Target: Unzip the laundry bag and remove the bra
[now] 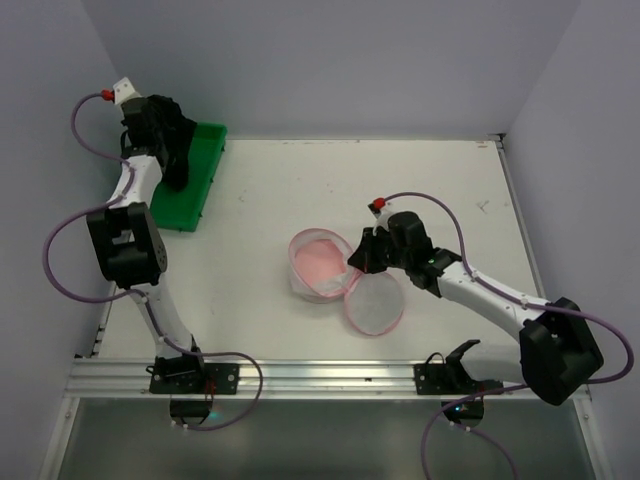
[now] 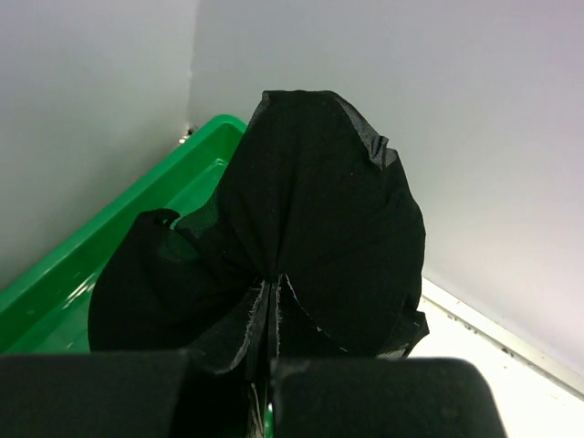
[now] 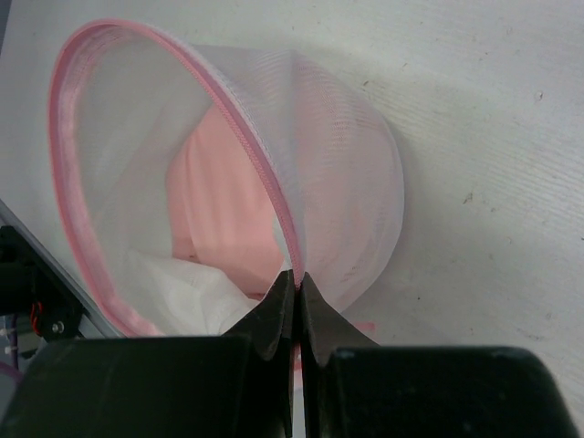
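- The laundry bag [image 1: 320,262] lies in the middle of the counter [image 1: 250,330], with its round lid [image 1: 375,305] flopped open beside it.
- The right jaws are clenched on the pink zipper trim [image 3: 251,151] at the bag's rim.
- The mesh looks light and limp and would likely crumple or slide if tugged. The corded trim is probably the firmest place to hold it.
- A black garment, which I take to be the bra [image 2: 310,210], hangs bunched from the left jaws. They are clamped on a fold of it above the green tray [image 2: 55,274], well apart from the bag.
- The garment seems soft, light and floppy, so a gathered fold gives the surest hold.
- Count: one bag, one lid, one black garment, one tray.
- Something pink and white shows inside the bag, but I cannot tell what it is.
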Action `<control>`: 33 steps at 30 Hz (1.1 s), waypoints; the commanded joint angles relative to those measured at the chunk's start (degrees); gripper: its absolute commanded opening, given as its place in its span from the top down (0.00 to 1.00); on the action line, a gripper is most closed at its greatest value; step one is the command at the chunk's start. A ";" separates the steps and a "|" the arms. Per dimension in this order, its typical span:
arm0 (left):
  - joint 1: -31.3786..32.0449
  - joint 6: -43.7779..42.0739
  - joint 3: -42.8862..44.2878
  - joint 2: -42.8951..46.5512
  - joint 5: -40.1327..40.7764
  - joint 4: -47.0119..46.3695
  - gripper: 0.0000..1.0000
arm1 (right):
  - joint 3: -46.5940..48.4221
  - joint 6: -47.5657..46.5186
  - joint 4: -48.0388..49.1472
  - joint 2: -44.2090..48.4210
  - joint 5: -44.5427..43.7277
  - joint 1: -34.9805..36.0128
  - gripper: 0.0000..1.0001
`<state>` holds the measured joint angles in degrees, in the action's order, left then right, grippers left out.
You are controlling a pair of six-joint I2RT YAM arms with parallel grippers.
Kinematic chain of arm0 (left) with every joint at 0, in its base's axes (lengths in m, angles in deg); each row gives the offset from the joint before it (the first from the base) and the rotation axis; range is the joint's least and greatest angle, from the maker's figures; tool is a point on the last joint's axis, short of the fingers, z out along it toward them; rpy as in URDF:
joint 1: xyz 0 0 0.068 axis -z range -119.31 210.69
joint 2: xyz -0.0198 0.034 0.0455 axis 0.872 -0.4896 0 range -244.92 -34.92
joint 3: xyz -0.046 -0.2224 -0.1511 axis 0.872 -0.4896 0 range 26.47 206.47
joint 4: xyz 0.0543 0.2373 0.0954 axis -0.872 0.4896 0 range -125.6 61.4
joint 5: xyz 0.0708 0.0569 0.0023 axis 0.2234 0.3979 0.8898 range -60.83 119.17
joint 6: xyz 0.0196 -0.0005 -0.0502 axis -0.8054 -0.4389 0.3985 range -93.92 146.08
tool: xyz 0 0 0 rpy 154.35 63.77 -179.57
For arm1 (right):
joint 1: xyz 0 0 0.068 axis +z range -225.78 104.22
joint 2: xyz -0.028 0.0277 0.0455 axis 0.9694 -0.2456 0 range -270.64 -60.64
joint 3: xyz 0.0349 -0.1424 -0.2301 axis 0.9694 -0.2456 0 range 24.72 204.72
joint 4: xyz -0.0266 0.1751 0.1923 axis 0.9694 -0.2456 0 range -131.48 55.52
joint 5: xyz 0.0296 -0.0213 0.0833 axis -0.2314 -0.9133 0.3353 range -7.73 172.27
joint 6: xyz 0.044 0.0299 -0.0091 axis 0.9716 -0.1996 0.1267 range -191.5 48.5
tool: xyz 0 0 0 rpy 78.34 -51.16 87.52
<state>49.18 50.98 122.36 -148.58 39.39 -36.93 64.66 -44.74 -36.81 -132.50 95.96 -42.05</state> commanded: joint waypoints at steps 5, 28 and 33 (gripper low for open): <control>-0.45 -1.08 4.03 -10.16 -1.69 -6.24 0.68 | 4.00 -0.66 0.13 -2.15 1.86 0.01 1.00; 31.17 3.30 -24.51 32.35 -15.49 17.67 0.13 | 7.25 -2.15 0.31 -6.98 -3.67 0.01 1.00; 47.15 5.41 -30.05 36.85 -16.11 18.20 0.20 | 6.73 -2.07 0.83 -6.72 -4.20 0.10 1.00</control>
<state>90.62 54.17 94.80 -114.09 24.06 -21.08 69.43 -45.70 -37.12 -139.16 93.38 -42.05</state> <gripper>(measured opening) 0.815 0.012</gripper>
